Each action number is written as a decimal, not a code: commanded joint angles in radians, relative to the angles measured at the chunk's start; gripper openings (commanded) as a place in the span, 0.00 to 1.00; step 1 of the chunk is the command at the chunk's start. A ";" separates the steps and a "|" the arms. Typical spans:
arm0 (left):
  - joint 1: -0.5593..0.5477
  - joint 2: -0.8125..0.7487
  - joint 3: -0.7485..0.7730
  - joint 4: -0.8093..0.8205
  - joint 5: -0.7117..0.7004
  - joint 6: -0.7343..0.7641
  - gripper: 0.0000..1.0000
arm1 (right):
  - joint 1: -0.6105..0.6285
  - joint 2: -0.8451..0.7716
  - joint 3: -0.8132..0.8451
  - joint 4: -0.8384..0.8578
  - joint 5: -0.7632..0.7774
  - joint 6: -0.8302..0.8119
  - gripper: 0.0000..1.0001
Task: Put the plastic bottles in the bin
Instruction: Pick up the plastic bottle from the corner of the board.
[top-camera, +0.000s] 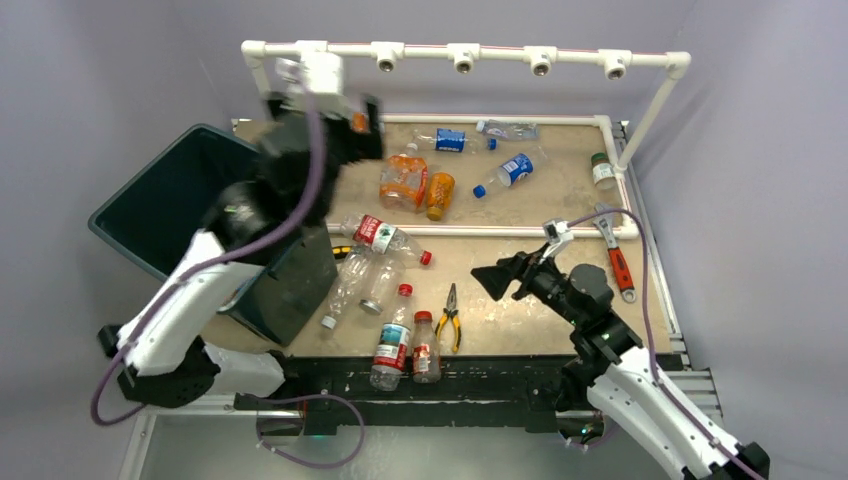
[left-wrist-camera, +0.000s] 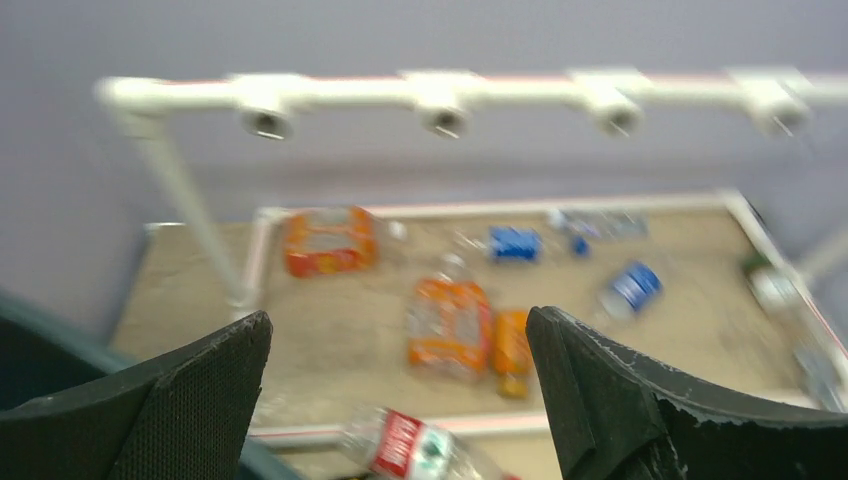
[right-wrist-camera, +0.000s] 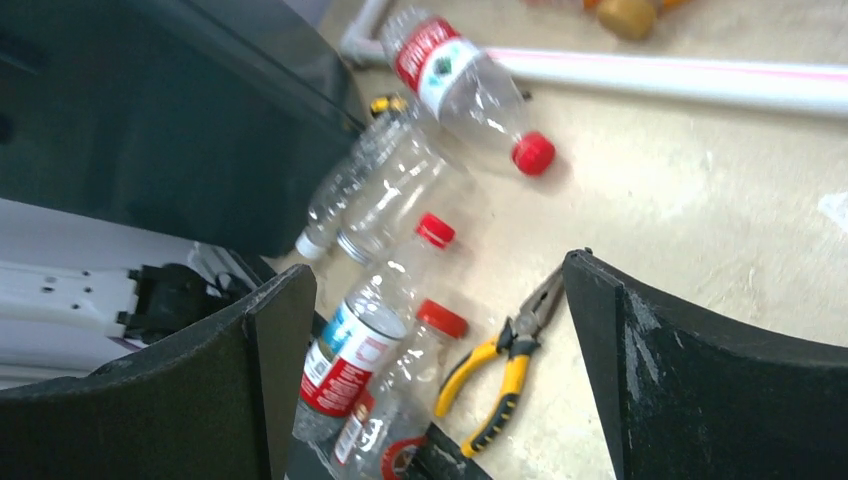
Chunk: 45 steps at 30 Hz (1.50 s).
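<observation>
The bin (top-camera: 295, 285) stands at the left edge of the table (top-camera: 520, 300), its inside too dark to read from above. The left gripper (left-wrist-camera: 398, 325) hangs high just off the bin's far right corner, blurred in the overhead view. Its jaws are spread wide with nothing between them, and the bin's rim shows at the lower left of its wrist view.

The right gripper (right-wrist-camera: 440, 285) hovers low, well to the right of the bin, pointing back toward it. Its jaws are also spread wide and empty.

All the plastic bottles in view lie outside the bin. Two clear bottles (top-camera: 365, 282) lie side by side right against its right wall. A red-labelled bottle (top-camera: 385, 238) with a red cap lies just beyond them, across a white pipe divider (top-camera: 500, 231). A pair of red-capped bottles (top-camera: 408, 348) sits just right of the bin's near corner, at the table's front edge. Two orange bottles (top-camera: 420, 185) lie together farther right of the bin, past the divider. Beyond those are two blue-labelled bottles (top-camera: 510, 170) and a clear bottle (top-camera: 510, 128), all well apart from the bin. One more orange bottle (left-wrist-camera: 328, 240) shows fully only in the left wrist view, beside a white pipe post.

Yellow-handled pliers (top-camera: 449, 318) lie just right of the red-capped pair, and a red-handled wrench (top-camera: 615, 255) lies on the side of the table farthest from the bin
</observation>
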 joint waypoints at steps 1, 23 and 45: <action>-0.288 0.113 -0.067 0.015 -0.147 0.019 0.99 | 0.003 0.097 -0.025 0.094 -0.074 0.000 0.95; -0.467 -0.199 -0.892 0.327 -0.076 -0.535 0.99 | 0.542 0.391 -0.006 -0.045 0.177 0.211 0.88; -0.467 -0.306 -1.043 0.454 0.018 -0.627 0.99 | 0.608 0.773 0.114 0.036 0.127 0.232 0.86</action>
